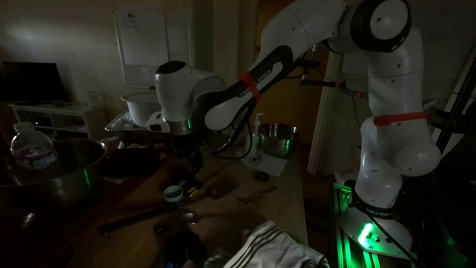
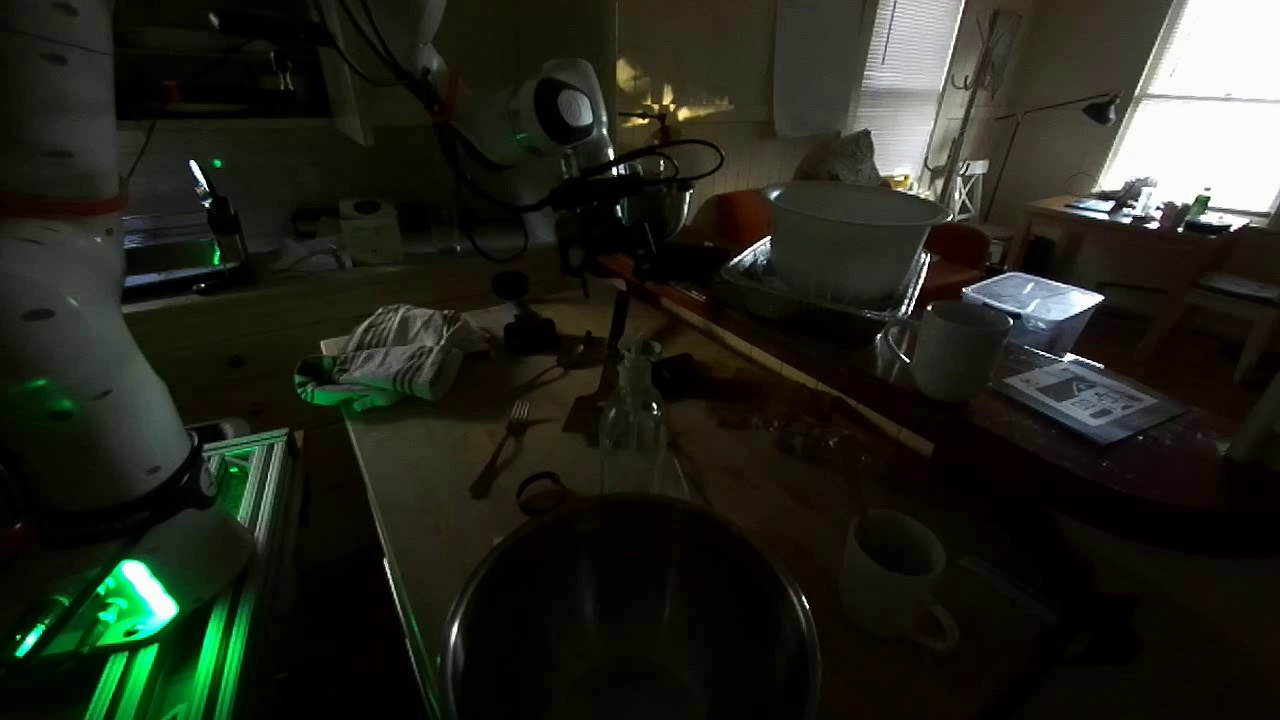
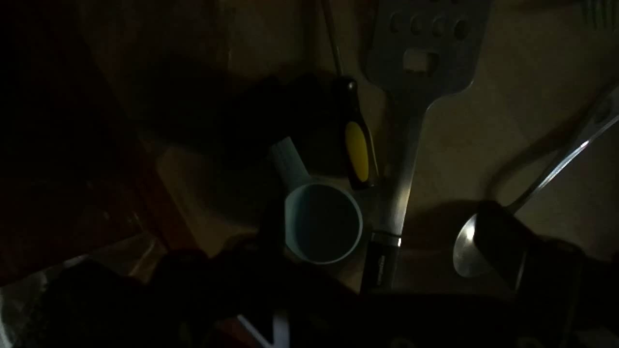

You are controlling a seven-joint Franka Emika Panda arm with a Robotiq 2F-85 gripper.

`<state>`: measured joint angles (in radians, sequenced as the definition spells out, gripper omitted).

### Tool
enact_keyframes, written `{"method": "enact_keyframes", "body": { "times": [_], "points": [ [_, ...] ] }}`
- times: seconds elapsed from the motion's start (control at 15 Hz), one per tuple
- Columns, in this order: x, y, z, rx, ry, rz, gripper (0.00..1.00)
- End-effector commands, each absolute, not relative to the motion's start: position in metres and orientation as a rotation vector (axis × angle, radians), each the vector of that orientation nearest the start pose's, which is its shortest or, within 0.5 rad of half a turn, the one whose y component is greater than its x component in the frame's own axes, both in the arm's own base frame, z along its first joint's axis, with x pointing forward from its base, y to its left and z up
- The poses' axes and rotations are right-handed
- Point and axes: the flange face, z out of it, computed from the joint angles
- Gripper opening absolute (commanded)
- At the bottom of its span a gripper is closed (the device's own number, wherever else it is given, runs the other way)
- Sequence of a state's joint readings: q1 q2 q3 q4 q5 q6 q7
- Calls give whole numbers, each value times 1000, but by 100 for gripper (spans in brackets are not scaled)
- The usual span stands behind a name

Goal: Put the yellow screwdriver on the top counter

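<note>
Under me spreads the wooden tabletop (image 1: 284,208), and alongside it, higher, runs the dark flat counter (image 2: 1140,468) with a reddish front edge. My black two-fingered gripper (image 3: 382,212) hangs above the tabletop, fingers spread wide, holding nothing. In the wrist view a broad slotted metal spatula (image 3: 405,159) with a black handle lies below me, blade toward the top. The slim screwdriver (image 3: 357,150), black-handled with a yellow oval, lies on the tabletop between the spatula's shank and the short handle of a round turquoise measuring cup (image 3: 324,224). The screwdriver's long axis runs nearly vertical there, butt low, thin metal shaft pointing to the top and slightly left.
</note>
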<state>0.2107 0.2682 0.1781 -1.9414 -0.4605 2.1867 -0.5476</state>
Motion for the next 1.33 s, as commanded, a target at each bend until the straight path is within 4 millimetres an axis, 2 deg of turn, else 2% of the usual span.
{"method": "enact_keyframes", "body": {
  "times": [0.0, 0.13, 0.4, 0.6, 0.87, 1.07, 1.2, 1.27],
  "points": [
    [569, 210, 342, -2855, -1952, 55, 100],
    [569, 204, 334, -2858, -1938, 53, 100],
    [569, 202, 335, -2861, -1933, 51, 100],
    [572, 179, 326, -2840, -1816, 41, 100],
    [566, 137, 307, -2769, -1725, 2, 100],
    [558, 127, 292, -2726, -1808, -52, 100],
    [554, 128, 290, -2768, -1834, 0, 100],
    [564, 127, 289, -2751, -1800, -5, 100]
  ]
}}
